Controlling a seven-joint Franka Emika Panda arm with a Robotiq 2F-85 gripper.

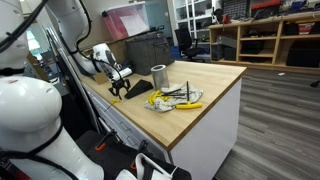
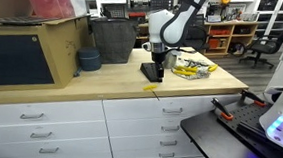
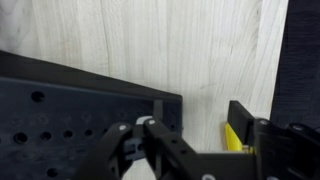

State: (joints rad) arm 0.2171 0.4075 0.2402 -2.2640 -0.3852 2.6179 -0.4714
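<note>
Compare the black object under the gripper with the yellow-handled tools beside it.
The black object is one wedge-shaped dark piece; the yellow-handled tools are several, piled, with bright grips. The object lies right below the gripper; the tools lie apart from it. Both rest on the wooden counter.

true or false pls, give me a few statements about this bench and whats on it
1. The cup stands upright on the bench. True.
2. The tools lie on the floor. False: they lie on the bench.
3. The gripper is right above a black part. True.
4. The bowl sits inside the box. False: it stands on the bench beside the box.
</note>
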